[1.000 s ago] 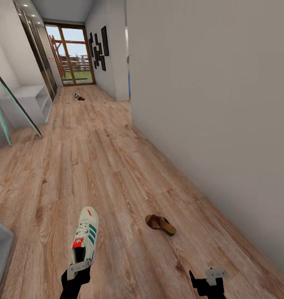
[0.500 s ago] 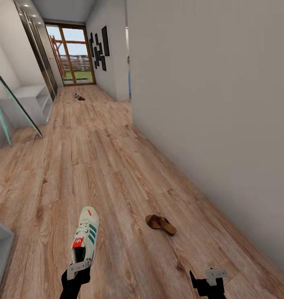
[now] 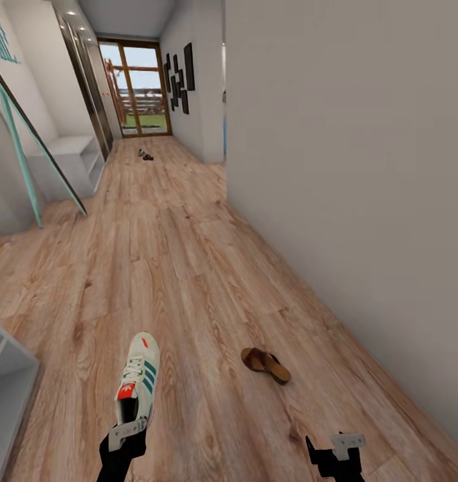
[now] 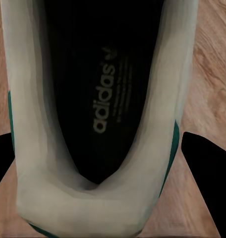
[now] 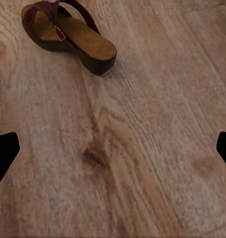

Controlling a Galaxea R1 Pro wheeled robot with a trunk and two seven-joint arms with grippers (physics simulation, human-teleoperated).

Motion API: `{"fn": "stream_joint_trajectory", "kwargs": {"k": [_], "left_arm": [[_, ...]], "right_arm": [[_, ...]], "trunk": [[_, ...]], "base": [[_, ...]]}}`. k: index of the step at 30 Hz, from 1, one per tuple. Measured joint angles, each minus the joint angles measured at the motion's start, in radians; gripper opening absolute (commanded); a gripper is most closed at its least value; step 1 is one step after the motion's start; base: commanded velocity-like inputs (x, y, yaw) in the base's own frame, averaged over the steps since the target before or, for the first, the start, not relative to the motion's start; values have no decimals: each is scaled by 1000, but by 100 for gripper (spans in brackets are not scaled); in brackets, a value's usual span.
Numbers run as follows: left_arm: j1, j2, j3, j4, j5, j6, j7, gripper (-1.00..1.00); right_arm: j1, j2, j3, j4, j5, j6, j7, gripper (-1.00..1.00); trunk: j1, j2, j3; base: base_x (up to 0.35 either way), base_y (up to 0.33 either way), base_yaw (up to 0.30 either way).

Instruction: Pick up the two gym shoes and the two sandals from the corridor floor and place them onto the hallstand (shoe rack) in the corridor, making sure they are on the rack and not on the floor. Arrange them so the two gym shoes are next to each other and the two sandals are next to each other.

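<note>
Left jaws [image 3: 125, 432] pinch the heel of a white lace-up gym shoe with green side stripes and a red-orange tongue patch [image 3: 138, 380], which juts forward above the light brown wood-plank corridor floor [image 3: 162, 268]. The right jaws [image 3: 343, 447] stand spread and hold nothing, hovering over bare planks. A brown leather sandal with a tan insole [image 3: 265, 364] lies on the floor just ahead of the right jaws, well apart from the carried shoe. Far down the corridor, two small dark shapes [image 3: 144, 155] rest on the floor near the glass door; they may be the other shoe and sandal, but are too small to tell.

Judgement: the step in hand appears to be carrying the gym shoe while collecting the sandal. Doing it well calls for lowering the right jaws squarely across the sandal's sole and strap, while the left grip holds level.

The left wrist view alone shows the shoe's dark printed insole [image 4: 100, 94] and the heel collar between the two dark fingers [image 4: 208, 173]. The right wrist view alone shows the sandal's [image 5: 68, 34] strap and thick sole edge.
</note>
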Motion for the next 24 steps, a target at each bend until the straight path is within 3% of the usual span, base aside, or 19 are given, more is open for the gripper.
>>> {"fn": "stream_joint_trajectory", "kwargs": {"k": [24], "left_arm": [[0,0,1,0,0,0,0,-100]], "right_arm": [[0,0,0,3,0,0,0,100]], "trunk": [[0,0,0]], "base": [[2,-262,278]]}}
